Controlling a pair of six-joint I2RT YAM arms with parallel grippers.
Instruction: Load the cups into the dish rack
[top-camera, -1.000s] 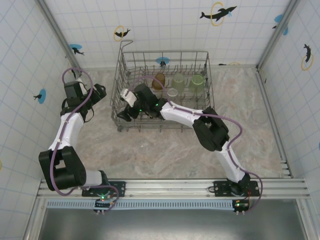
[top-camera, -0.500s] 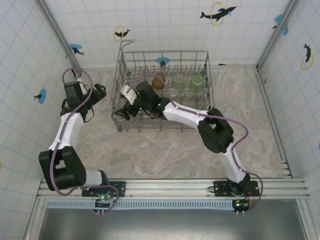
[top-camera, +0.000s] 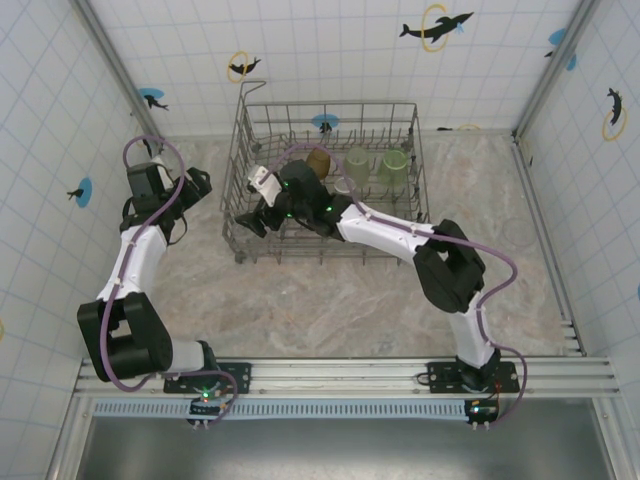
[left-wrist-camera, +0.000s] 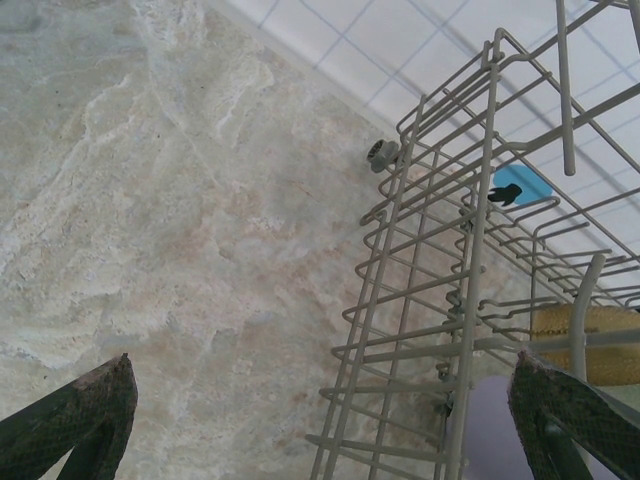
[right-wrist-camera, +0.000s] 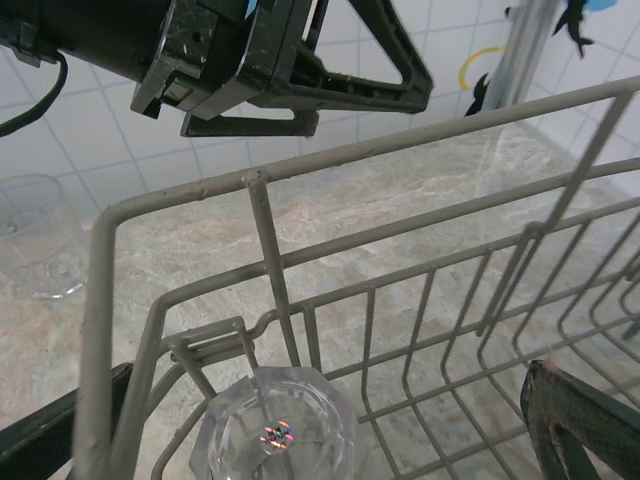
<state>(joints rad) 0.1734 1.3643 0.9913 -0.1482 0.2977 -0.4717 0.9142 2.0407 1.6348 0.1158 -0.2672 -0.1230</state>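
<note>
Marble-look desk (top-camera: 330, 300), boxed in by white tiled walls (top-camera: 330, 60) at 9, 12 and 3 o'clock. The large rectangular grey wire dish rack (top-camera: 236, 200) sits at 12 o'clock of desk centre, with its far rim close to the back wall and its long sides running 9 to 3. The far row inside holds an amber-brown plastic tumbler (top-camera: 319, 160), then a pale green translucent tumbler (top-camera: 357, 160) and a second pale green tumbler (top-camera: 396, 165) toward 3 o'clock. The right arm crosses the rack's 6 o'clock rim. The right claw (top-camera: 252, 208) is inside the 9 o'clock end, fingers spread wide and gripping nothing. In the right wrist view a clear faceted tumbler (right-wrist-camera: 275, 430) sits in the rack's corner, low between those fingers with no contact seen and the corner wires just beside it. The left claw (top-camera: 193, 203) is outside the rack at 9 o'clock, just beside the end wall, fingers spread wide and empty. In the left wrist view the rack's end wall rises between its fingers, and a patch of lavender tumbler (left-wrist-camera: 490, 420) shows behind the wires near the right finger. Another clear tumbler (right-wrist-camera: 35, 240) stands on the desk outside the rim, apart from it. Open room: broad bare desk at 6 o'clock, between the rack and the arm bases, and again at 3 o'clock. The 9 o'clock strip is narrow and taken up by the left arm.
</note>
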